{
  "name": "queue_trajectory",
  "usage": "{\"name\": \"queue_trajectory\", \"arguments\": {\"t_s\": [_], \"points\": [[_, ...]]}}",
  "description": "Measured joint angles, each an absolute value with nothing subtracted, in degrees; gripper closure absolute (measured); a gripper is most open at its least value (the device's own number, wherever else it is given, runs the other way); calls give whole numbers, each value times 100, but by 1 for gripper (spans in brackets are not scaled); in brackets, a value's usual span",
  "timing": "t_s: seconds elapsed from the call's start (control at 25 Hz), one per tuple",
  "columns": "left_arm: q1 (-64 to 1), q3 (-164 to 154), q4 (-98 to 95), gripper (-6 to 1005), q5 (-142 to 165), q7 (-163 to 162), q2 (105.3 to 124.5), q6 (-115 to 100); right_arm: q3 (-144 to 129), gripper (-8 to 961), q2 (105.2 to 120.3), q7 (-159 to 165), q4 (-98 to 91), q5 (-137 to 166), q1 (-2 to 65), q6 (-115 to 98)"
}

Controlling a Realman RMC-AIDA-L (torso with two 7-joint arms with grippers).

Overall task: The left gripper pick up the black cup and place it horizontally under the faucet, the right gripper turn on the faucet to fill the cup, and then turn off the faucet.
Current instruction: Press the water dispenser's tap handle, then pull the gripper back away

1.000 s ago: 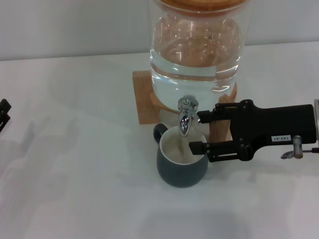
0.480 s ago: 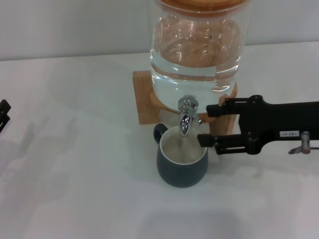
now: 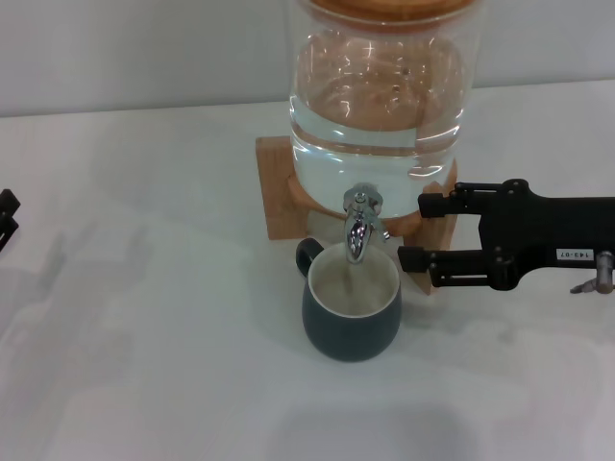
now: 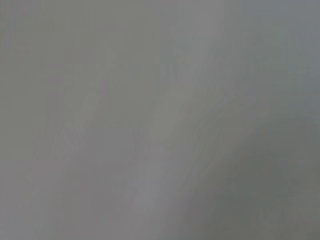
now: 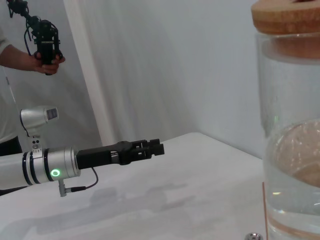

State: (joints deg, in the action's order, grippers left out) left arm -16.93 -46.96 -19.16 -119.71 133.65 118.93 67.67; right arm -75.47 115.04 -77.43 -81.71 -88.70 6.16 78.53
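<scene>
Dark charcoal black cup (image 3: 351, 322) with cream inside, shiny chrome faucet (image 3: 358, 223), all-black right gripper (image 3: 415, 233), white bench (image 3: 144, 317), light wood stand (image 3: 279, 187).

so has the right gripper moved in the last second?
Yes. In the head view the right gripper has pulled back toward the robot's right, away from the faucet; its fingertips now sit clear of the black cup.
</scene>
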Motion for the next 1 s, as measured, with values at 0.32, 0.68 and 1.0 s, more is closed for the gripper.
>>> {"name": "queue_trajectory", "arguments": {"t_s": [0.32, 0.68, 1.0], "points": [[-1713, -4695, -1916, 361, -11971, 13377, 11891, 6773, -7758, 216, 11506, -7751, -8210, -9032, 564, 7646], [-1691, -4700, -1916, 361, -11971, 13377, 11891, 6796, -8444, 217, 11505, -7733, -8653, -9049, 252, 6862], [-1672, -4711, -1916, 361, -11967, 13377, 11891, 6796, -8746, 216, 11509, -7693, -8997, -8996, -127, 6236]]}}
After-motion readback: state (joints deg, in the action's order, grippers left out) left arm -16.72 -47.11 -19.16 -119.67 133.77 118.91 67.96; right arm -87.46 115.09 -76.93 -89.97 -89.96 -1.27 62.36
